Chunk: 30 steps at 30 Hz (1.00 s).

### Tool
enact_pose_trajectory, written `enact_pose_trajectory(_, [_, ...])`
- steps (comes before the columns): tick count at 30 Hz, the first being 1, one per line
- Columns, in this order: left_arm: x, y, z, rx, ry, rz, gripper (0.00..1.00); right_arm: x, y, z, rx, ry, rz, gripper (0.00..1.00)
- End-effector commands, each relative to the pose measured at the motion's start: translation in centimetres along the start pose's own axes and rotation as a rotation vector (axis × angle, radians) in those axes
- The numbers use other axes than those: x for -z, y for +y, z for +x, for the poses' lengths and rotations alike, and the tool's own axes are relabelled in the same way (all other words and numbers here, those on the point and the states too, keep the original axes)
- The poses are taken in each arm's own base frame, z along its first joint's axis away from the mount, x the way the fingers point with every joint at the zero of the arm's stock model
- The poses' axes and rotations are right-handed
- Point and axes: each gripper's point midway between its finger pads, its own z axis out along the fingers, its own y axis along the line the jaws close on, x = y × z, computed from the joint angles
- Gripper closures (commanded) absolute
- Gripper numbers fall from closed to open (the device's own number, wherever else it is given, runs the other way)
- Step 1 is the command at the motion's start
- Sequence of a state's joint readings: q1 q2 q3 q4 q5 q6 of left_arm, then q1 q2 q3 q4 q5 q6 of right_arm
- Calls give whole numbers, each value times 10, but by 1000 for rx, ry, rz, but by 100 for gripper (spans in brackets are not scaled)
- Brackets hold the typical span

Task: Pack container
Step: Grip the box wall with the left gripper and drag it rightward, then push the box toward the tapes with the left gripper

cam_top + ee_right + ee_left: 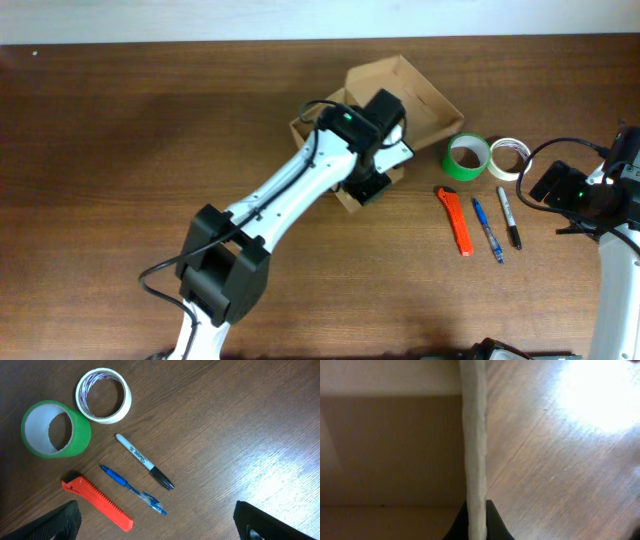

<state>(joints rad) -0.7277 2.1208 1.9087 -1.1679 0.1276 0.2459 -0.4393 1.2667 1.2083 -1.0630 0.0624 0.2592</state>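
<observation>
Table [120, 150] of dark wood carries the small tan cardboard box [425, 95] at centre back. My left gripper [477, 525] is pressed together, pinching its front wall's edge. My right gripper [160, 525] hangs spread wide, the nearer one to the green tape roll [465, 158], white tape roll [508, 157], orange utility knife [455, 220], black marker [509, 217] and blue pen [487, 230], all lying right of the box.
</observation>
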Motion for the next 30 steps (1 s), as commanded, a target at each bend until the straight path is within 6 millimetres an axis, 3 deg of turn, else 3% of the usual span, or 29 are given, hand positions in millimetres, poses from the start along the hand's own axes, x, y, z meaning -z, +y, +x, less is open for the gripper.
enact_pose_trajectory(1, [1,-1,-10,66,-28,-22,98,7,0,-8,-17,-30,-10,1])
enact_pose_trajectory(11, [-1,-14,-22,361,-65,-38,98,7,0,-7,-16,-29,-11,1])
enact_pose_trajectory(19, [-1,-17,-23,498,-72,-51,98,7,1,-7,-16,-27,-15,1])
enact_pose_trajectory(30, [15,4,-53,400,-203,-148,98,7,5,-6,-19,-20,-36,1])
